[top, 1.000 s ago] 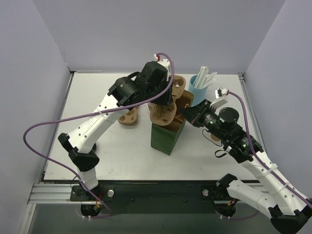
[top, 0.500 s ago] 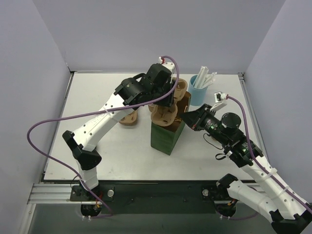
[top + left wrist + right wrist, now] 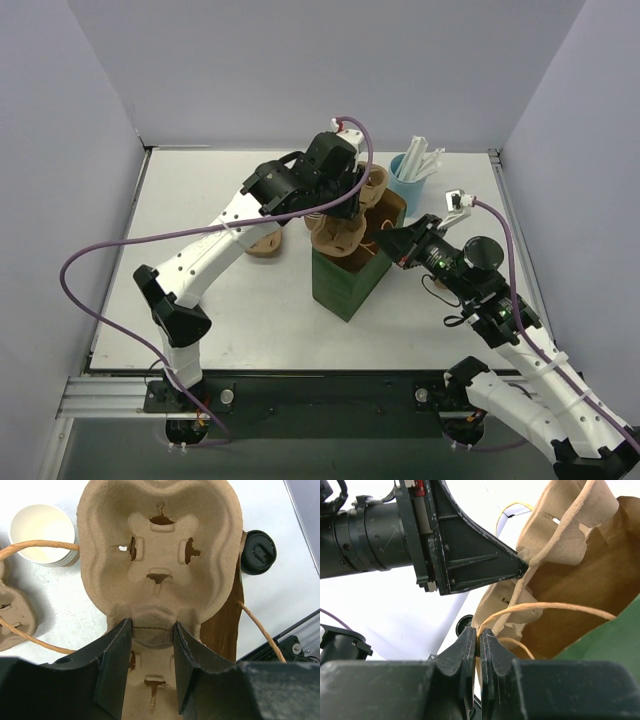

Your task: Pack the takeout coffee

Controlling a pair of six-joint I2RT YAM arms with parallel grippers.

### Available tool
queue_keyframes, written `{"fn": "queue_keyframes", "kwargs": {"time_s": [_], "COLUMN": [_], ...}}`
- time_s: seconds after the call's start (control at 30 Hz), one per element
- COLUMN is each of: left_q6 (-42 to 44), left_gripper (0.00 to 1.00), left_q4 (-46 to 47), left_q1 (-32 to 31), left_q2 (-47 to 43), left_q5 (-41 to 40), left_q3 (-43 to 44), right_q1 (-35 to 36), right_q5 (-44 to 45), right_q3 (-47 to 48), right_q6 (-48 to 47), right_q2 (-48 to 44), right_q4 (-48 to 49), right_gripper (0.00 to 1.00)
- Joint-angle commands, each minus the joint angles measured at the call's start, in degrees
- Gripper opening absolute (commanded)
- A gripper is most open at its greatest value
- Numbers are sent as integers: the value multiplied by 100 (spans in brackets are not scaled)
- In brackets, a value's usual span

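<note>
The takeout coffee (image 3: pixel 257 552), a brown cup with a black lid, stands on the table beside the bag. In the top view I cannot make it out. My left gripper (image 3: pixel 340 205) (image 3: pixel 152 625) is shut on the middle of a pulp cup carrier (image 3: pixel 157 555) (image 3: pixel 338 232), holding it in the mouth of the green paper bag (image 3: pixel 345 285). My right gripper (image 3: pixel 400 243) (image 3: pixel 479 632) is shut on the bag's twine handle (image 3: pixel 545 609), holding the mouth open.
A stack of lidless cups with white insides (image 3: pixel 42 535) stands by the bag. Another pulp carrier (image 3: pixel 265 242) lies left of the bag. A blue cup of white sticks (image 3: pixel 408 175) stands at the back right. Walls enclose the table.
My left gripper moved right and lowered the carrier toward the bag's mouth. My right gripper drew the handle a little toward the front, and the bag's mouth stands wider.
</note>
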Motion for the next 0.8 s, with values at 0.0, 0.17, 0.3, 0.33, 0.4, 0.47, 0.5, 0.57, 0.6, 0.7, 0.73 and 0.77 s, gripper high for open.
{"fn": "queue_keyframes", "kwargs": {"time_s": [0.0,0.17,0.3,0.33,0.4,0.47,0.5,0.57,0.6,0.7,0.73,0.77], "left_q6": [117,144,170,179,179,179,179,188,188,179,170,161], "left_gripper": [24,24,23,23,23,23,23,23,23,23,23,23], "left_q4": [306,341,324,332,323,315,323,341,350,402,446,481], "left_q1": [-33,-24,-24,-24,-24,-24,-24,-24,-24,-33,-33,-33], "left_q2": [42,16,51,51,59,59,51,51,51,42,33,42], "left_q5": [51,7,-28,-37,-46,-55,-55,-64,-64,15,50,94], "left_q3": [-75,-154,-189,-207,-207,-216,-216,-225,-225,-198,-189,-172], "right_q1": [-153,-417,-584,-628,-751,-882,-926,-1023,-1102,-1190,-1199,-1217], "right_q5": [-374,-716,-997,-1051,-1156,-1226,-1305,-1393,-1446,-1587,-1613,-1631], "right_q3": [-190,-393,-472,-489,-533,-603,-630,-674,-674,-674,-683,-683], "right_q6": [-169,-151,-81,-63,-2,68,95,147,174,227,227,253], "right_q2": [-234,-410,-445,-436,-436,-497,-533,-568,-559,-551,-542,-533], "right_q4": [549,838,1023,1067,1102,1146,1225,1243,1261,1313,1331,1340], "right_gripper": [0,0,0,0,0,0,0,0,0,0,0,0]}}
